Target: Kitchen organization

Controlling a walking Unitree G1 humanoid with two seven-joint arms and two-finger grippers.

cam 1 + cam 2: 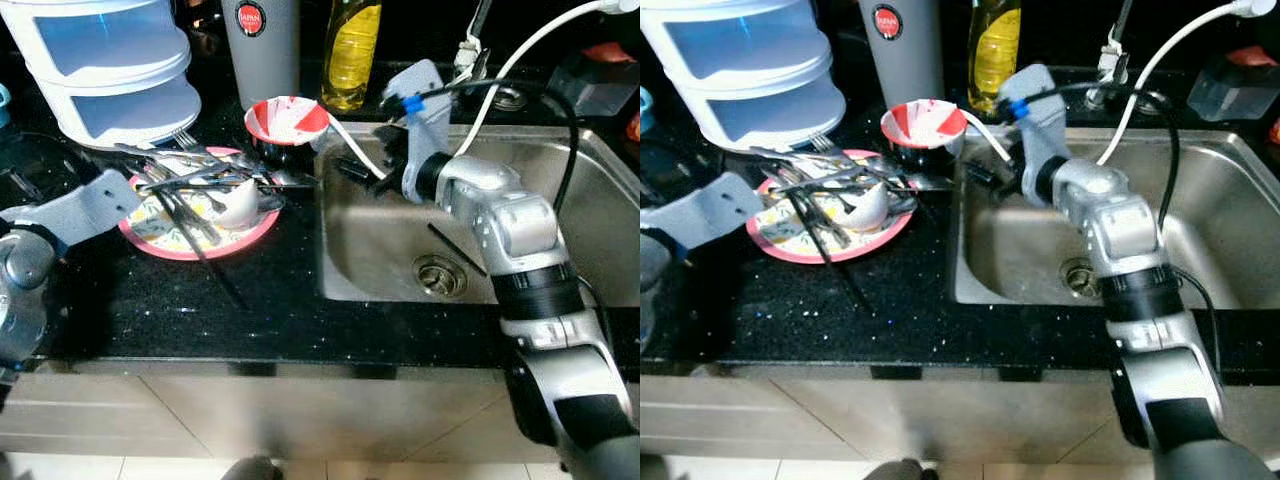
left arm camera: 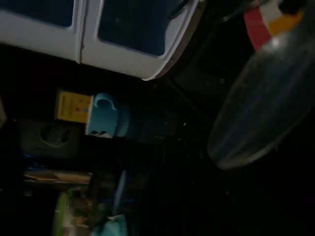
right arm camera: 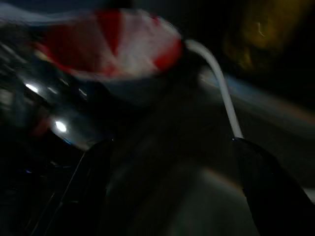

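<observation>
On your far left, the white tiered container (image 1: 105,70) stands at the back of the black countertop (image 1: 200,300). Your left arm lies low at the counter's left edge, and you cannot tell how the left gripper (image 1: 185,185) holds its fingers. In the left wrist view you see a blue mug (image 2: 106,121) beside a yellow box (image 2: 73,105), all quite dark.

Next comes the pink-rimmed plate (image 1: 255,232), heaped with forks and spoons (image 1: 190,165) and a white broken shell-like piece (image 1: 235,205). Just behind its right side sits the red-and-white bowl (image 1: 288,120), resting in a dark base, with a white hose running from behind it into the sink. Behind the bowl stand a grey tumbler (image 1: 262,45) and a yellow bottle (image 1: 351,50).

Your right gripper (image 1: 362,160) reaches over the sink's left rim, just beside the bowl. Its 2 black fingers (image 3: 268,196) are spread apart, and the white hose runs down behind 1 of them in the right wrist view, which is blurred.

The steel sink (image 1: 380,250) fills the right side, with a dark chopstick-like stick (image 1: 455,248) lying near the drain (image 1: 440,275). A white cable (image 1: 520,60) and a black cable (image 1: 565,130) arc above the basin.
</observation>
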